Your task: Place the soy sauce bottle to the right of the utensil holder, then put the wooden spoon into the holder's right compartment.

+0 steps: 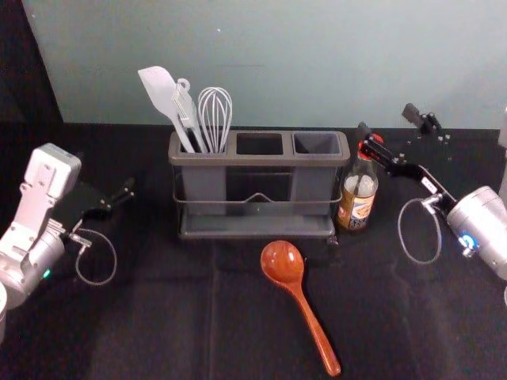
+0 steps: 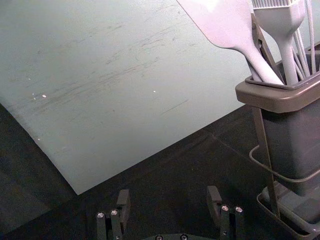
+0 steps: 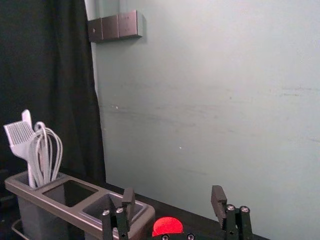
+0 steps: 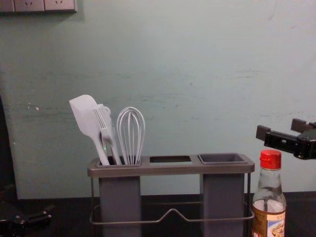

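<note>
Noting left hand (image 2: pixel 168 196) idle left of utensil holder (image 1: pixel 255 160), spread wide, empty | wooden spoon (image 1: pixel 282 261) on surface (image 1: pixel 150 317), robot-side of it, handle slanting rightward toward robot | soy sauce bottle (image 1: pixel 358 198) upright beside its right end | right hand (image 1: pixel 386 121) wide open, empty; spoon leftward, robotward, handle probably nearer this arm.

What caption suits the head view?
Soy sauce bottle standing right of the utensil holder, wooden spoon lying in front, right gripper open nearby.
</note>
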### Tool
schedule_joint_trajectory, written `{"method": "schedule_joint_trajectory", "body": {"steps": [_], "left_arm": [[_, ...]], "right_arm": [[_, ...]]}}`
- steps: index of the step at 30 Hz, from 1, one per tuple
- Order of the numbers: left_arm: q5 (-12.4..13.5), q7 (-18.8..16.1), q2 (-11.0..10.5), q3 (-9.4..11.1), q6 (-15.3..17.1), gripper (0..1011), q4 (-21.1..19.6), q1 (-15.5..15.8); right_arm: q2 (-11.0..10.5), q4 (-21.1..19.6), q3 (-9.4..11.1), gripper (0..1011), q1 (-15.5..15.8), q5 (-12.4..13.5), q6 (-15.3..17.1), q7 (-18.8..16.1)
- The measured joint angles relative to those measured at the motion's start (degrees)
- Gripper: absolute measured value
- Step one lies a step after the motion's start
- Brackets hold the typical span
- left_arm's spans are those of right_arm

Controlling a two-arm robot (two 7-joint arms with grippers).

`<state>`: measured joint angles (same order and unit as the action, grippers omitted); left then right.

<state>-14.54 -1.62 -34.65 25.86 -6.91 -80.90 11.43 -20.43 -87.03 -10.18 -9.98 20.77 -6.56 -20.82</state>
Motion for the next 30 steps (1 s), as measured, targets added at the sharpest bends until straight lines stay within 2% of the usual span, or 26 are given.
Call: {"method": "schedule_joint_trajectory", "body": {"steps": [3,9,16,24,27,30], "left_arm": [[0.0,0.0,0.0,0.0,0.0,1005,0.0,0.0],[0.0,0.0,0.0,0.0,0.0,1005,0.0,0.0],[0.0,0.0,0.0,0.0,0.0,1005,0.0,0.0],[0.0,0.0,0.0,0.0,0.0,1005,0.0,0.0],[0.0,0.0,0.0,0.0,0.0,1005,0.0,0.0],[0.0,0.0,0.0,0.0,0.0,1005,0.0,0.0]], "right_arm": [[-0.61,-2.39,0.29,1003,1.26,0.08,0.4,0.05],[-1.93,-7.02,0.28,1000,4.37,-0.04,0.63,-0.03],[-3.43,-11.33,-1.14,1000,8.28,-0.6,0.61,-1.25],[-4.37,-12.86,-4.35,1000,11.18,-2.01,1.53,-2.23],[-4.64,-12.79,-6.87,1000,12.02,-3.74,3.81,-2.19],[-4.61,-12.26,-8.3,1000,12.27,-4.71,5.04,-2.19]]}}
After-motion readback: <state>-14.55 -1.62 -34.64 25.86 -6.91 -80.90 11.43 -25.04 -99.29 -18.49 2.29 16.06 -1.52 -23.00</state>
